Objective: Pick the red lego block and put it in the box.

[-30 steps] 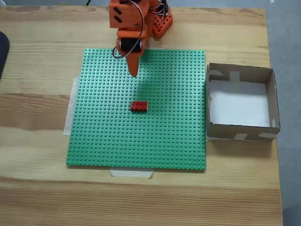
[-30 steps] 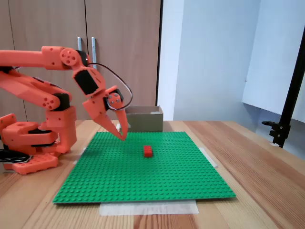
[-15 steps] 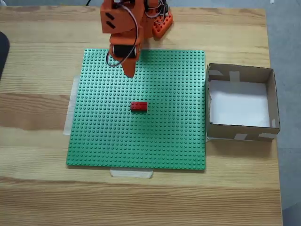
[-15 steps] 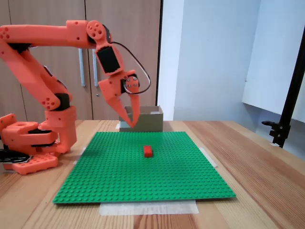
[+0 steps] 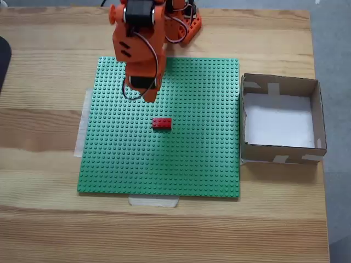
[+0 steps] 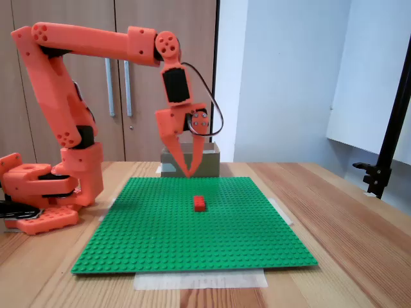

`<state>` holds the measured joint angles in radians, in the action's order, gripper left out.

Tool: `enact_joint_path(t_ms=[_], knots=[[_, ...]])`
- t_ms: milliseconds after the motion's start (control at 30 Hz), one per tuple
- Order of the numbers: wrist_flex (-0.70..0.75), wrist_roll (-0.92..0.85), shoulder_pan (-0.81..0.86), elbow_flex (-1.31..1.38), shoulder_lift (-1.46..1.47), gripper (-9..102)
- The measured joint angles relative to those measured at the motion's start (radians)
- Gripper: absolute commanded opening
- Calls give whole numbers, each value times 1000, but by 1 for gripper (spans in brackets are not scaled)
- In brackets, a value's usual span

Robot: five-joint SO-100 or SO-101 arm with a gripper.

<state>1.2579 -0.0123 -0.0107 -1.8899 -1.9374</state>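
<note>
Over the last second the arm has risen slightly and moved a little farther out over the green baseplate [image 5: 164,164], so the gripper [image 6: 190,174] now hangs point-down in the air, a little closer to the red lego block [image 5: 162,124] than it was. In the side-on fixed view its tip sits above the block and slightly to the left of it, well clear of the studs; in the top-down fixed view the gripper [image 5: 149,98] lies just up-picture and a little left of the block, apart from it. The two fingers meet at the tip in a narrow wedge, so the hand looks closed and holds nothing. The block itself has not moved: it rests flat on the baseplate, near the middle, with its long side running left to right in the top-down view. The box [image 5: 318,109] stands on the wooden table [image 5: 44,126] just beside the right edge of the baseplate in that view, its white floor bare; in the side-on view the box [image 6: 205,160] shows behind the gripper at the far end of the plate. This reads as the approach stage, with the pick not yet begun. The likely remaining work is to spread the fingers, shift a little further over the block, descend, close on it and carry it to the box.
</note>
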Motion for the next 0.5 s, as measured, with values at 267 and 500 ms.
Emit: enact_joint_path(t_ms=[267, 500], knots=[[46, 0, -28, 98, 121, 2], [55, 0, -41, 110, 189, 11]])
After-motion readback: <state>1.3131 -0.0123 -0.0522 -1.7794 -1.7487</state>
